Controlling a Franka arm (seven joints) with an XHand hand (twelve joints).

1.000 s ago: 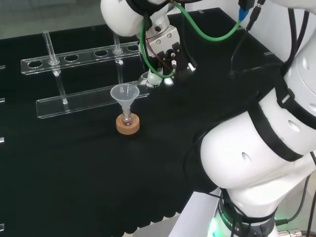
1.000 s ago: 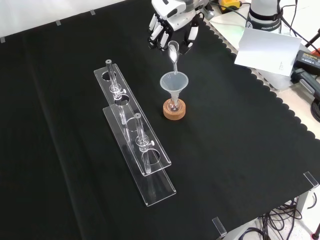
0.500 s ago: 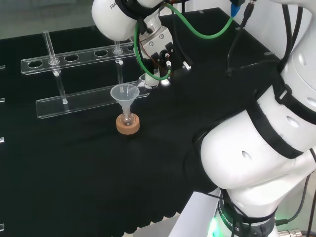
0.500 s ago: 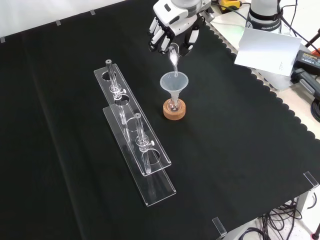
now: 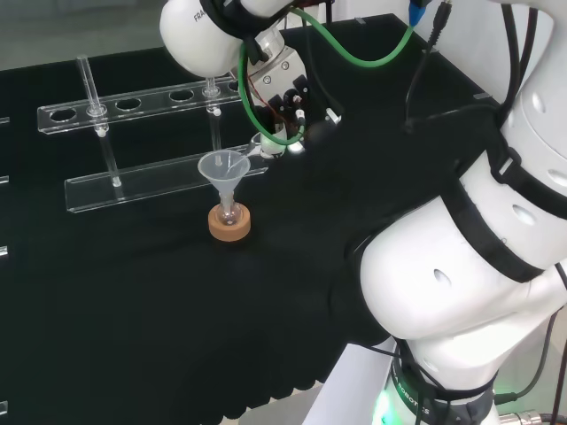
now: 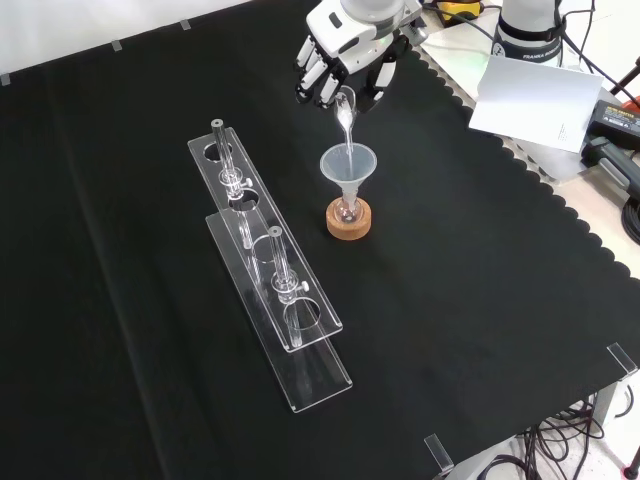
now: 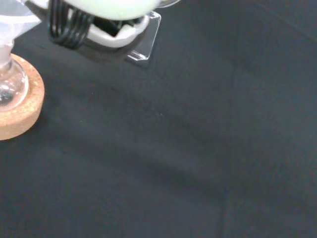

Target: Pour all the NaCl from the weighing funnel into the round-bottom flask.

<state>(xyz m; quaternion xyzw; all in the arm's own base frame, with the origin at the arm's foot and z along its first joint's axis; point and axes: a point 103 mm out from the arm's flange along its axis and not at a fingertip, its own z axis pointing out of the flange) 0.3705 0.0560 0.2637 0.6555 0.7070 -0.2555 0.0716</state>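
Hand tipped weighing funnel steeper.

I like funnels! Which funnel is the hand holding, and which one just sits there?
The hand holds the small weighing funnel, tipped down. The wider funnel sits in the flask.

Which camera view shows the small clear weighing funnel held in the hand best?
The front view: the small clear weighing funnel hangs from the curled fingers of the hand, its tip over the clear plastic funnel. In the head view, only its tip peeks out beside that funnel. In the wrist view, I cannot make it out.
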